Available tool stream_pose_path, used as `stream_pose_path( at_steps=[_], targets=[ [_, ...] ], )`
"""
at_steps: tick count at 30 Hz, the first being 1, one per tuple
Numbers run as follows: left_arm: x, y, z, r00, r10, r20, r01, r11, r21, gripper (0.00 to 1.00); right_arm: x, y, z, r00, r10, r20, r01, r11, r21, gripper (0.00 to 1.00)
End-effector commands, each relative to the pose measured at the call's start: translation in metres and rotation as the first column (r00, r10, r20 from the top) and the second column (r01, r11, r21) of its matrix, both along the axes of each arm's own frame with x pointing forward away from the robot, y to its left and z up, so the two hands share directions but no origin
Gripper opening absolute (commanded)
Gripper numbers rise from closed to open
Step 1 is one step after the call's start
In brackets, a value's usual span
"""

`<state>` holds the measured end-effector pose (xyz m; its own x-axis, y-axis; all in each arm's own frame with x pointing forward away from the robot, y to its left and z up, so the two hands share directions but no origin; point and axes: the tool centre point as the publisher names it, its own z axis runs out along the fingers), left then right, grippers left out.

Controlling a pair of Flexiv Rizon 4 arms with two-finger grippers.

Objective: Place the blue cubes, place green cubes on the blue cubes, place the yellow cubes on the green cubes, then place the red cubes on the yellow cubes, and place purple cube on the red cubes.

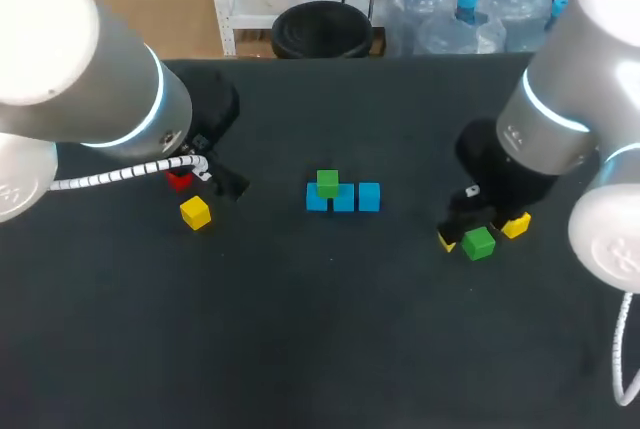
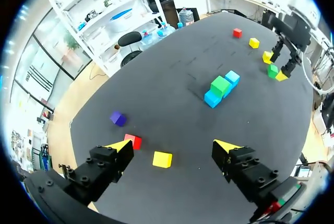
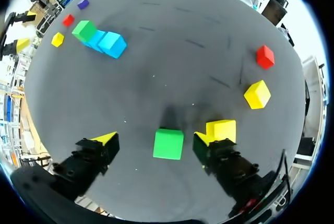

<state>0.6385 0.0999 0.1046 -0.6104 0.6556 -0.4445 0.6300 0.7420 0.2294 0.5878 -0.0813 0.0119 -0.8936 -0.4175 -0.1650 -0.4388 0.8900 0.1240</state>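
Observation:
Three blue cubes [image 1: 344,199] stand in a row mid-table, and a green cube [image 1: 327,183] sits across the left and middle ones. My right gripper [image 3: 154,139] is open low over the table, with a second green cube [image 3: 168,144] between its fingers and not gripped. A yellow cube [image 3: 221,129] rests against the outside of one finger. Beyond it lie another yellow cube [image 3: 257,94] and a red cube [image 3: 265,56]. My left gripper [image 2: 173,146] hangs open above a yellow cube [image 2: 162,159], with a red cube [image 2: 133,140] beside one fingertip and a purple cube [image 2: 118,118] farther ahead.
The dark table [image 1: 330,329] has bare room along its front and between the blue row and each gripper. In the head view my arms hide the purple cube and the far-right red and yellow cubes.

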Motion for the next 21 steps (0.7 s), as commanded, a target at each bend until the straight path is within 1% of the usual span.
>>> stream_pose_path(
  at_steps=[1,3,5,9,14,15,17,18,20,21],
  targets=[
    [0.0002,0.0008,-0.0001,1.0,-0.002,0.0,0.002,1.0,-0.002,1.0,0.0035,-0.0001,-0.0046,1.0,0.012,-0.001,-0.012,1.0,-0.01,0.47],
    [0.0002,0.0008,-0.0001,1.0,-0.002,0.0,0.002,1.0,-0.002,1.0,0.0041,-0.0005,-0.0046,1.0,0.027,0.0,-0.027,0.999,-0.019,0.4],
    [0.0002,0.0008,-0.0001,1.0,-0.002,0.0,0.002,1.0,-0.002,1.0,0.0049,-0.001,-0.0047,0.999,0.033,0.004,-0.033,0.999,-0.027,0.35],
    [0.0002,0.0008,-0.0001,1.0,-0.002,0.0,0.002,1.0,-0.002,1.0,0.0054,-0.0009,-0.005,0.999,0.05,0.001,-0.05,0.998,-0.033,0.31],
    [0.0002,0.0008,-0.0001,1.0,-0.002,0.0,0.002,1.0,-0.002,1.0,0.0046,-0.0007,-0.0068,0.998,0.057,-0.009,-0.057,0.998,-0.029,0.29],
    [0.0002,0.0008,-0.0001,1.0,-0.002,0.0,0.002,1.0,-0.002,1.0,0.0045,-0.0007,-0.0069,0.998,0.058,-0.01,-0.058,0.998,-0.028,0.31],
    [0.0002,0.0008,-0.0001,1.0,-0.002,0.0,0.002,1.0,-0.002,1.0,0.0042,-0.001,-0.0068,0.998,0.059,-0.01,-0.059,0.998,-0.026,0.29],
    [0.0002,0.0008,-0.0001,1.0,-0.002,0.0,0.002,1.0,-0.002,1.0,0.004,-0.0013,-0.0069,0.998,0.059,-0.01,-0.06,0.998,-0.026,0.27],
    [0.0002,0.0008,-0.0001,1.0,-0.002,0.0,0.002,1.0,-0.002,1.0,0.0038,-0.0019,-0.0074,0.998,0.061,-0.011,-0.061,0.998,-0.025,0.14],
    [0.0002,0.0008,-0.0001,1.0,-0.002,0.0,0.002,1.0,-0.002,1.0,0.0038,-0.0022,-0.008,0.998,0.061,-0.012,-0.061,0.998,-0.027,0.11]
  ],
)
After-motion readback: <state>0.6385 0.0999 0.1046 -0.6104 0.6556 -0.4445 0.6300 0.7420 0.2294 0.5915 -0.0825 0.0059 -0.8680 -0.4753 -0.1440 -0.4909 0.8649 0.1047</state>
